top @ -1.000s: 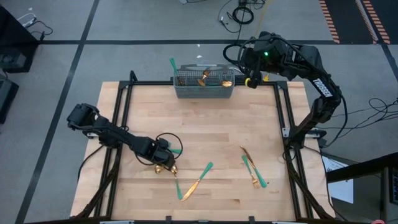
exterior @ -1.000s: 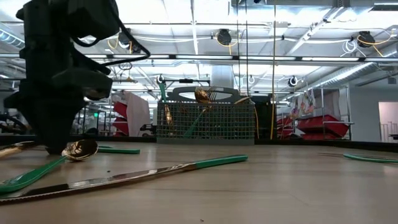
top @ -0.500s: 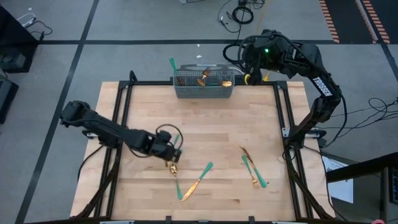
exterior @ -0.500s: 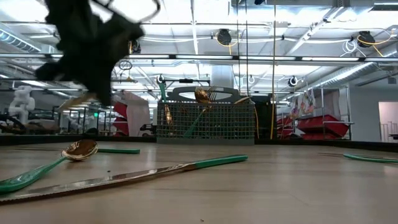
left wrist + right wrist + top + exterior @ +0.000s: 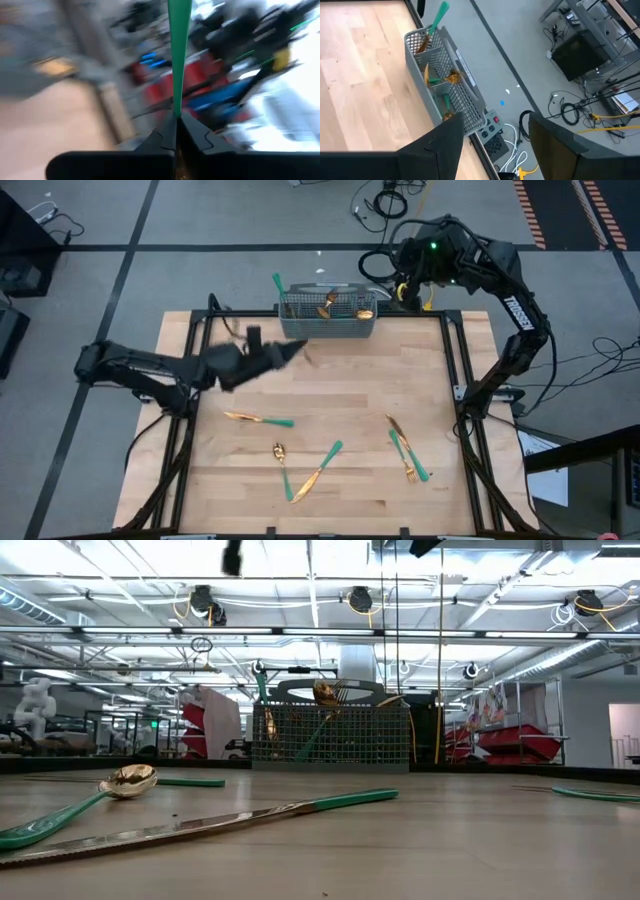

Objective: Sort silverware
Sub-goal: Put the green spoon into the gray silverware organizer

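Silverware piece pinched in left claw; right claw agape, legible writing "TROSSEN" on right arm

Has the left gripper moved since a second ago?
Yes. The left gripper, shut on a teal-handled utensil, has swung from the front-left wood toward the grey wire-mesh basket at the table's far edge.
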`<state>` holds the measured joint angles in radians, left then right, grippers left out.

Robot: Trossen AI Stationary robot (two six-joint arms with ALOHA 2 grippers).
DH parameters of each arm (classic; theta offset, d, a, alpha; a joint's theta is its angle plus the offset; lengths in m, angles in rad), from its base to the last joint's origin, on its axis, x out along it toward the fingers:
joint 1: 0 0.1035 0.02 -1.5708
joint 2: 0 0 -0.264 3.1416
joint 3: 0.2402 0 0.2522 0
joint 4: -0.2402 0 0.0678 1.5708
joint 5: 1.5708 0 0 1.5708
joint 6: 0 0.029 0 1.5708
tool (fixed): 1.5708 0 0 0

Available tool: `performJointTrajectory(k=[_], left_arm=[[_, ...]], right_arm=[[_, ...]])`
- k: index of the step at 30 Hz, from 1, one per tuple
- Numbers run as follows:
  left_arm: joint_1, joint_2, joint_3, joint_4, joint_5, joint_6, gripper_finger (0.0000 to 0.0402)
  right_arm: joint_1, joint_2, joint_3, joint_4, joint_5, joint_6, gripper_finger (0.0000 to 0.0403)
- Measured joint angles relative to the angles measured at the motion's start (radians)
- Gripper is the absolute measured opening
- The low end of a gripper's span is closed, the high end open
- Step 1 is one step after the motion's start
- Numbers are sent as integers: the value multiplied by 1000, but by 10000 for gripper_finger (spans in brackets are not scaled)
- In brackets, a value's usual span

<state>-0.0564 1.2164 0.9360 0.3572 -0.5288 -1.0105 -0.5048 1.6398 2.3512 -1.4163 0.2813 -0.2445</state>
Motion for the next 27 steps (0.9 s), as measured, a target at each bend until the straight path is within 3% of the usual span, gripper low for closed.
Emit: performJointTrajectory(k=[5, 9, 13, 21, 25, 27], left_arm=[[184, 62, 1, 462, 266, -23, 4], [318, 183, 1, 863, 402, -264, 4], [392, 338, 1, 1107, 465, -508, 4], [390, 617, 93, 1210, 445, -909, 6], [345, 705, 203, 1213, 337, -1048, 8], [330, 740, 250, 1216, 229, -1087, 9]], right_arm=[[0, 0, 0, -6, 0, 29, 210], [0, 0, 0, -8, 1, 60, 210], [0, 0, 0, -8, 5, 94, 210], [0, 0, 0, -7, 6, 166, 210], [0, 0, 0, -8, 9, 220, 210], [0, 0, 0, -9, 9, 250, 210]])
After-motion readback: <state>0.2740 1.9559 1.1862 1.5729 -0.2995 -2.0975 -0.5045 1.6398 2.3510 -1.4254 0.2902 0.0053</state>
